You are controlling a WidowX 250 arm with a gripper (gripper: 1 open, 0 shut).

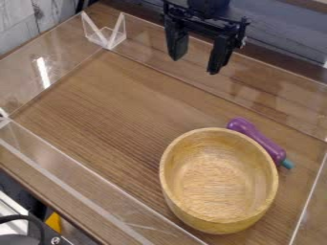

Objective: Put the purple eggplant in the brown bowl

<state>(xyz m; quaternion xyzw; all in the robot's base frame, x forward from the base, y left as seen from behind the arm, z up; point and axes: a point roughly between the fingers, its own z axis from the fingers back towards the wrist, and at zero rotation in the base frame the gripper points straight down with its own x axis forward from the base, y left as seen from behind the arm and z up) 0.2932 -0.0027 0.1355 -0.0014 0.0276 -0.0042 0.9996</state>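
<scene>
The brown bowl (220, 180) is a wide, light wooden bowl with a thick rim, standing at the lower right of the table, and nothing lies inside it. The purple eggplant (259, 140) lies flat just behind the bowl's far right rim, touching or nearly touching it, with its teal stem tip pointing toward the right. My black gripper (200, 51) hangs above the far middle of the table, pointing straight down. Its fingers stand open with nothing between them. It is well apart from both the bowl and the eggplant.
The wooden tabletop (102, 115) is ringed by low clear plastic walls (52, 158). A clear folded plastic piece (105, 31) stands at the far left corner.
</scene>
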